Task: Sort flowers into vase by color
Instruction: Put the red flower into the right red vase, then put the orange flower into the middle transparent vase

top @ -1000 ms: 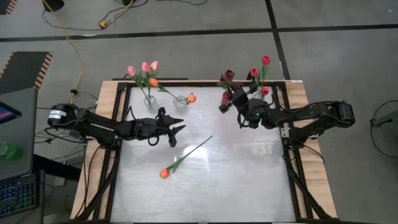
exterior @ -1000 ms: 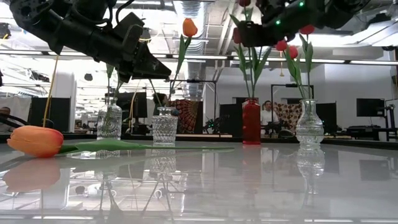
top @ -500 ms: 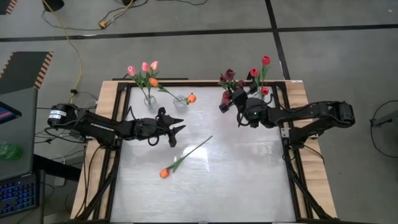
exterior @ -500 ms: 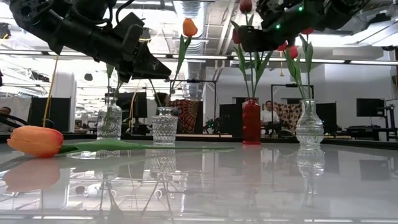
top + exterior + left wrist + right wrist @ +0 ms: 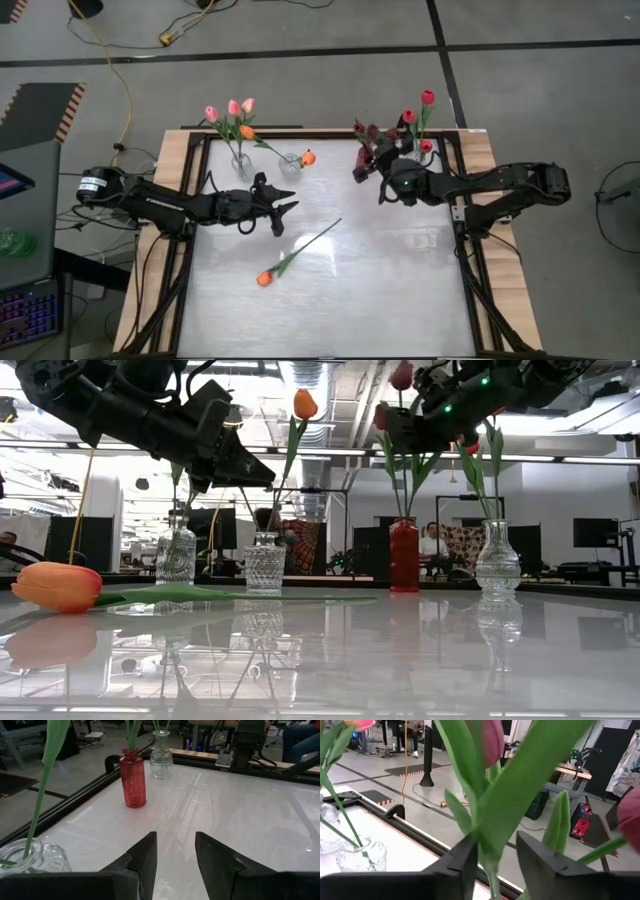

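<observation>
Pink tulips (image 5: 230, 108): upright in a clear vase at the table's far left | Orange tulip (image 5: 307, 157): leaning from a second clear vase beside them | Dark maroon tulips (image 5: 366, 128): standing in the red vase (image 5: 404, 554) | Red tulips (image 5: 420, 118): in a clear vase far right | Loose orange tulip (image 5: 265, 278): lying flat mid-table, stem pointing diagonally away.

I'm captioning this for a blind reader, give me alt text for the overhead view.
From above, the right gripper is at the maroon tulips in the red vase, fingers parted. The left gripper hovers open mid-table, near an orange tulip lying flat.
</observation>
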Controlling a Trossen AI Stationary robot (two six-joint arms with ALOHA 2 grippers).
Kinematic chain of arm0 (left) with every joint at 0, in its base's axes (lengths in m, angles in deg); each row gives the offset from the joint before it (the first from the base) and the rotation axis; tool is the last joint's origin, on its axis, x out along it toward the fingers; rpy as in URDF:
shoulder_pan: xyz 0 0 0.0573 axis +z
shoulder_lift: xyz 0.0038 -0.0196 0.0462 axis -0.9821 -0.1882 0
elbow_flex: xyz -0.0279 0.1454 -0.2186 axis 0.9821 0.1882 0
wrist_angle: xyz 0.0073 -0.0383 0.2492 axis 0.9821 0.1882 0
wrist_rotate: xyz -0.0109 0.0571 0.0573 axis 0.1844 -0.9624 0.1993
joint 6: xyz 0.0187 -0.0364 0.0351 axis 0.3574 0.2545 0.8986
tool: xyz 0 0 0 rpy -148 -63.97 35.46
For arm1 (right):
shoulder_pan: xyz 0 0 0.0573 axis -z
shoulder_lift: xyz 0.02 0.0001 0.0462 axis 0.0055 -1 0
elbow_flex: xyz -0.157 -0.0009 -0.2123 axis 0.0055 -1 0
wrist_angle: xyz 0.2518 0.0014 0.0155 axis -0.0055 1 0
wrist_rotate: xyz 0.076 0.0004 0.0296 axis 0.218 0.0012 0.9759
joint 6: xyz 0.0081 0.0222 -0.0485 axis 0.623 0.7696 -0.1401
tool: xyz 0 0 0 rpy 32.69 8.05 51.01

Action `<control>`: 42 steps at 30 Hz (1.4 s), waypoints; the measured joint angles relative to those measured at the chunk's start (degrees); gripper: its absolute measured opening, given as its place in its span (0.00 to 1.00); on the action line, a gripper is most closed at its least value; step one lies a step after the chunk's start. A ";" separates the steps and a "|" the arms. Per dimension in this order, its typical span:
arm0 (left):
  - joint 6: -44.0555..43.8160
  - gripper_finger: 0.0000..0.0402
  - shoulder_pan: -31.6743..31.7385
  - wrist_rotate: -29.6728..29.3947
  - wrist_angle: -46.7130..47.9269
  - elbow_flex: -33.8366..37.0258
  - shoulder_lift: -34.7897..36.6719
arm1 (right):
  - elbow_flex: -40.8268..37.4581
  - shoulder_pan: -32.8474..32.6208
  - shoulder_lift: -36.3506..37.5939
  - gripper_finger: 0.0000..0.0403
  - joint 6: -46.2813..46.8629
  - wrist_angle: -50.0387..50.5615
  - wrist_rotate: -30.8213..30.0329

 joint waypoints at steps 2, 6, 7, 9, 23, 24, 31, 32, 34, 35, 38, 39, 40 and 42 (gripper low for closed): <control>0.00 0.30 0.00 0.02 0.00 0.00 0.00 | 0.00 -0.48 0.00 0.46 0.04 0.39 -0.01; 0.00 0.30 0.00 0.02 0.05 0.00 0.00 | 0.00 -1.68 0.02 0.56 0.15 1.79 -0.13; 0.00 0.30 0.00 0.02 0.07 0.00 0.00 | 0.00 -1.94 0.02 0.58 0.42 2.39 -0.11; -0.01 0.30 0.00 0.02 0.09 0.00 0.00 | 0.00 -2.41 0.02 0.60 3.35 4.07 -0.13; -0.90 0.30 0.00 0.04 1.51 0.00 0.02 | 0.00 -4.39 0.02 0.61 14.08 15.54 0.09; -0.90 0.30 0.00 0.04 1.52 -0.01 0.02 | 0.00 -4.65 0.02 0.61 14.09 15.50 0.07; -0.90 0.30 0.00 0.04 1.54 -0.01 0.02 | 0.00 -5.42 0.18 0.61 14.85 16.66 0.86; -0.90 0.30 0.00 0.04 1.55 0.00 0.02 | 0.00 -5.34 0.44 0.61 16.08 17.96 2.03; -0.90 0.30 0.00 0.04 1.55 0.00 0.02 | 0.00 -5.26 1.13 0.61 19.51 20.41 4.97; -0.90 0.30 0.00 0.04 1.55 0.00 0.02 | 0.00 -5.26 1.56 0.61 21.16 21.94 6.11; -0.90 0.30 0.00 0.04 1.55 0.00 0.02 | 0.00 -5.60 2.56 0.61 24.70 26.30 8.76; -0.90 0.30 0.00 0.04 1.55 -0.01 0.02 | 0.00 -5.88 2.82 0.61 25.49 27.55 9.69; -0.90 0.30 0.00 0.04 1.55 0.00 0.02 | 0.00 -6.13 2.99 0.61 25.85 28.45 10.89; -0.90 0.30 0.00 0.04 1.55 -0.02 0.02 | 0.00 -6.77 3.13 0.61 25.99 29.68 13.42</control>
